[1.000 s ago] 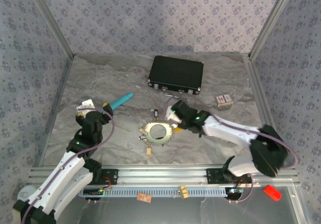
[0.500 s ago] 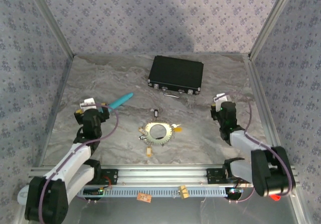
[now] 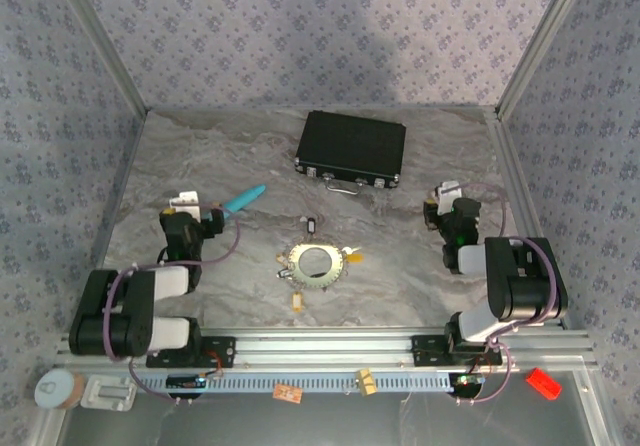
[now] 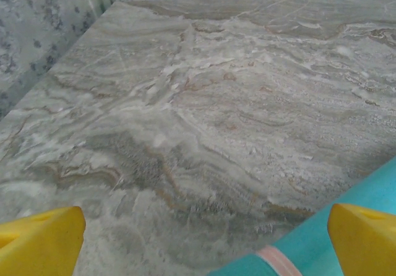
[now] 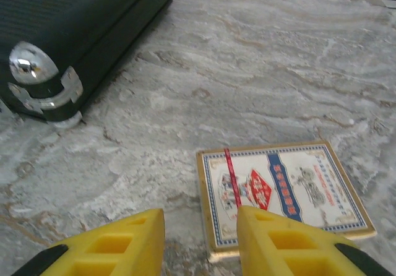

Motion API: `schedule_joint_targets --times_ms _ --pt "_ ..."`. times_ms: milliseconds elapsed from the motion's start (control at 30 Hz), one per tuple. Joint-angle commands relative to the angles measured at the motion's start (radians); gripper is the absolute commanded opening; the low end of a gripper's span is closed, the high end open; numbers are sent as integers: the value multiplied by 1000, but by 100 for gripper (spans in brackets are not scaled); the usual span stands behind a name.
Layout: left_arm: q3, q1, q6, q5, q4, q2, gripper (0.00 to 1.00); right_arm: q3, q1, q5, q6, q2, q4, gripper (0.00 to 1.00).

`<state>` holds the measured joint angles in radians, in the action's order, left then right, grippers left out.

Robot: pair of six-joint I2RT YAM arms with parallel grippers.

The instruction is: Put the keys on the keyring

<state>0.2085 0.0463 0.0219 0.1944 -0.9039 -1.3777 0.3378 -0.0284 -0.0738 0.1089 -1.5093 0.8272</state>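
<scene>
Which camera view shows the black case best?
The top external view: the whole black case is visible, with its front latches and handle. The right wrist view gives one close corner of the case with metal fittings.

The left arm (image 3: 125,311) sits folded low, well left of the keyring (image 3: 316,263). Its left gripper (image 3: 192,213) points away from the bases with jaws spread wide. The right arm (image 3: 518,284) is folded likewise, well right of the keyring. The right gripper (image 3: 447,199) has its yellow fingers (image 5: 291,242) partly apart, gripping nothing.
</scene>
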Motion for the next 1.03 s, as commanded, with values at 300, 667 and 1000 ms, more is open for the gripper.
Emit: schedule_joint_targets --times_ms 300,667,1000 --pt "167 -25 39 84 -19 -173 100 48 -29 -44 -53 -8 -21 38" --pt "200 -51 29 -54 79 -159 100 48 -29 -43 -52 -8 -22 42" --pt "200 -54 23 -68 77 -158 100 56 -7 67 -70 -8 -33 99"
